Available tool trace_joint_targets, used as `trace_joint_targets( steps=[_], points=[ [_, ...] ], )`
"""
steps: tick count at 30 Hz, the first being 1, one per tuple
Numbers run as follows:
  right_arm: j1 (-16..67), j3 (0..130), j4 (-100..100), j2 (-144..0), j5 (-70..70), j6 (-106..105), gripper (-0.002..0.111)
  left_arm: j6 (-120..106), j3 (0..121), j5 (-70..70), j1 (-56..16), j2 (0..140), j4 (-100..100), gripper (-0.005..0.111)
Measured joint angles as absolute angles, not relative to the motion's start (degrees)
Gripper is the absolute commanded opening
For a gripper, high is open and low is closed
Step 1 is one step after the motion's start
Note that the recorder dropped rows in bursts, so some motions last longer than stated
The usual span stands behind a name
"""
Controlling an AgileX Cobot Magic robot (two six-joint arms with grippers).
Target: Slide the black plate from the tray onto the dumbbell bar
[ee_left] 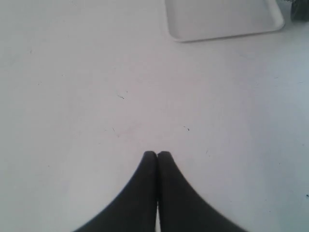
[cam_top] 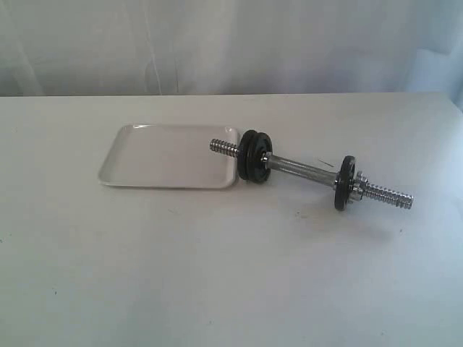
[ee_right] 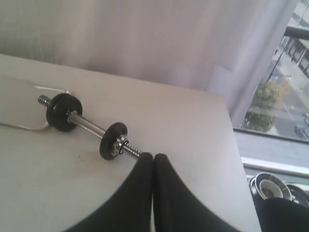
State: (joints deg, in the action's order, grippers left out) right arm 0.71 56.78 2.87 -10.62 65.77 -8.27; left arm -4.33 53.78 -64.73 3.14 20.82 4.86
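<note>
Jaws, both arms: matte blk, smooth, tapered; rounded fingertips [ee_left: 150, 157] [ee_right: 146, 158].

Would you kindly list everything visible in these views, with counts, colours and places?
tray: one, white, on the table, left of centre in the exterior view.
bar: one, chrome, on the table, one threaded end reaching over the tray.
discs: apparently three, black, on the bar; two together at the tray end, one near the other end.
nut: one visible, silvery, outside the single disc.
table: one, white.
curtain: white, behind the table.
window: one, beside the curtain.
dishes: at least two, dark with pale rims, below the window.
left gripper: black, shut, over bare table.
right gripper: black, shut, high above the table.
</note>
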Motion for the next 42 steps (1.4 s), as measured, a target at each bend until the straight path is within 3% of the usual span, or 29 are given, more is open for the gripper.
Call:
trace_joint_targets(
  steps=[8,20,42],
  points=[
    [0.7,56.8,2.8,-0.5,65.8,-8.3,0.0,-4.3,50.5,-63.5,3.1,9.9,5.1,0.0],
    [0.7,54.0,2.8,-0.1,65.1,-8.3,0.0,-4.1,45.6,-60.4,3.1,0.3,6.4,0.0],
    [0.7,30.8,2.1,-0.2,32.9,-8.5,0.0,-2.0,20.1,-24.6,3.1,0.5,6.5,0.0]
  ],
)
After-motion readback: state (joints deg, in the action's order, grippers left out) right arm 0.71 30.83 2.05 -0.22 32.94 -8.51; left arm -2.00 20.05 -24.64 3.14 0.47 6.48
